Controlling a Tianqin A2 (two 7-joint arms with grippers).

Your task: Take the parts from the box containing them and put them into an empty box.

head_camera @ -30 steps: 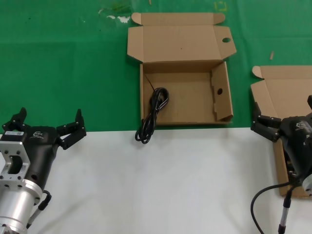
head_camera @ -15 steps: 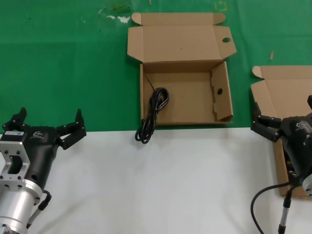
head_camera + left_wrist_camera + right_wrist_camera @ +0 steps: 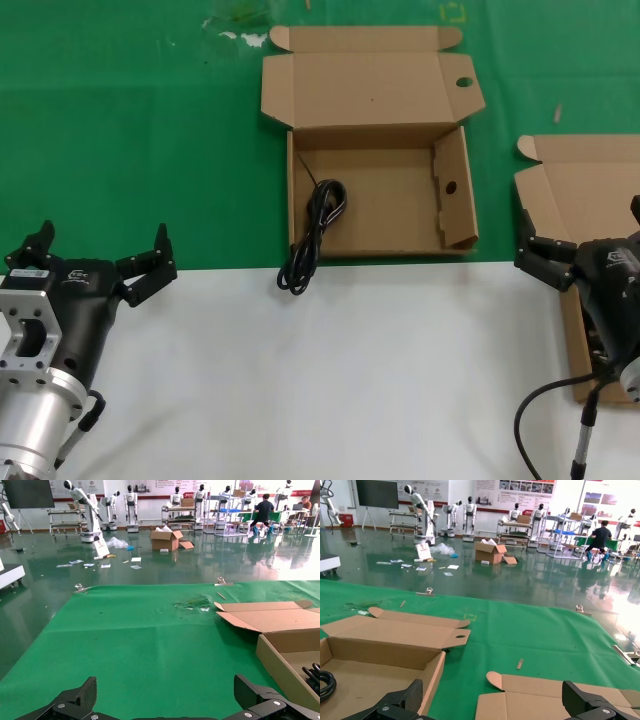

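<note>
The thin black cable bundle point(image 3: 315, 235) lies at the left side of the open box with round holes point(image 3: 370, 90), and its near end hangs over the front wall onto the white surface. The cable also shows in the left wrist view point(image 3: 314, 672) and the right wrist view point(image 3: 325, 682). A second open box with a rounded corner tab point(image 3: 580, 185) sits at the right edge. My left gripper point(image 3: 100, 245) is open and empty at the near left. My right gripper point(image 3: 585, 240) is open and empty, over the second box's near part.
The far half of the table is green cloth point(image 3: 130, 130) and the near half is white point(image 3: 350, 380). My right arm's black hose point(image 3: 540, 410) loops at the near right. The holed box's lid flap point(image 3: 460, 636) shows in the right wrist view.
</note>
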